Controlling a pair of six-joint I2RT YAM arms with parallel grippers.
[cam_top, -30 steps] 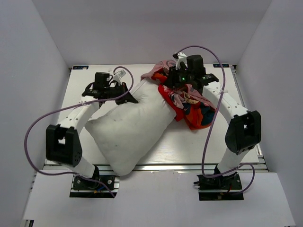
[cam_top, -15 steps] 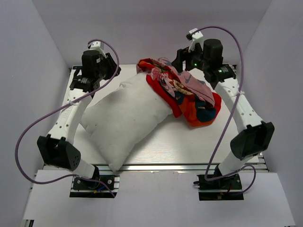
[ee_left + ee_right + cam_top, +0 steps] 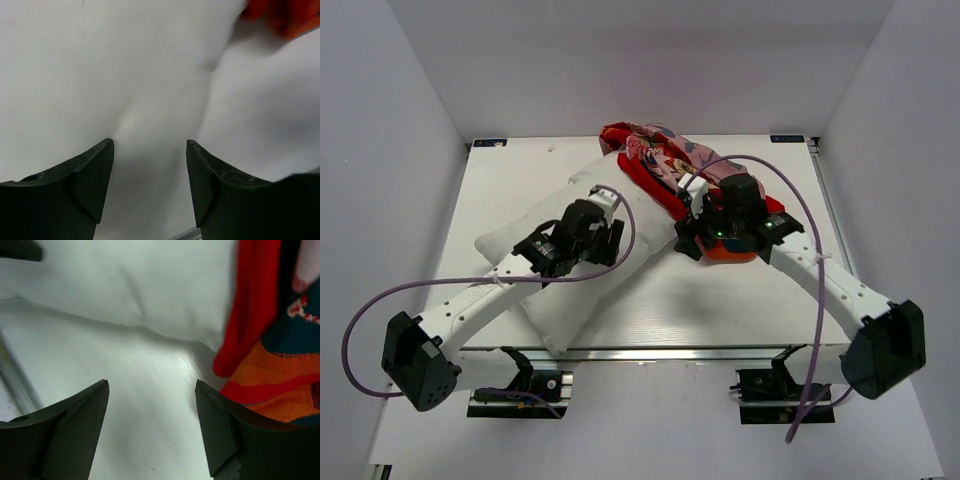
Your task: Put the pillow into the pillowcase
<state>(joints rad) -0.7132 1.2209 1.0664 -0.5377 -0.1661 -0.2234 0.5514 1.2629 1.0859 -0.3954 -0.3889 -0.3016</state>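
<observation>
Table (image 3: 760, 300) first: bare top runs along the pillow's near-right long edge and again past its far-left edge, so there's room both sides.

Pillow (image 3: 510, 240) (image 3: 125, 60) (image 3: 140, 280) lies flat on a diagonal. Long axis goes from near-left to far-right, and its 1 near corner reaches abt the table's front edge.

Pillowcase (image 3: 660, 160) (image 3: 260, 315) (image 3: 285, 20) is bunched in a heap over the pillow's far-right end, red-orange side mostly up w/ pink showing on top. Can't tell if that end is inside the case or just under it.

L gripper (image 3: 612, 238) (image 3: 150, 145) sits over the pillow's middle, pointing twd the pillowcase end. Its 2 fingers are spread, w/ only white fabric showing in the gap. Can't tell if the tips press in.

R gripper (image 3: 686, 238) (image 3: 152, 385) is just off the pillow's near-right edge, where that edge meets the pillowcase. Its jaws are apart too, w/ bare table between them, and the red hem hangs just beside the R finger (image 3: 220, 430).
</observation>
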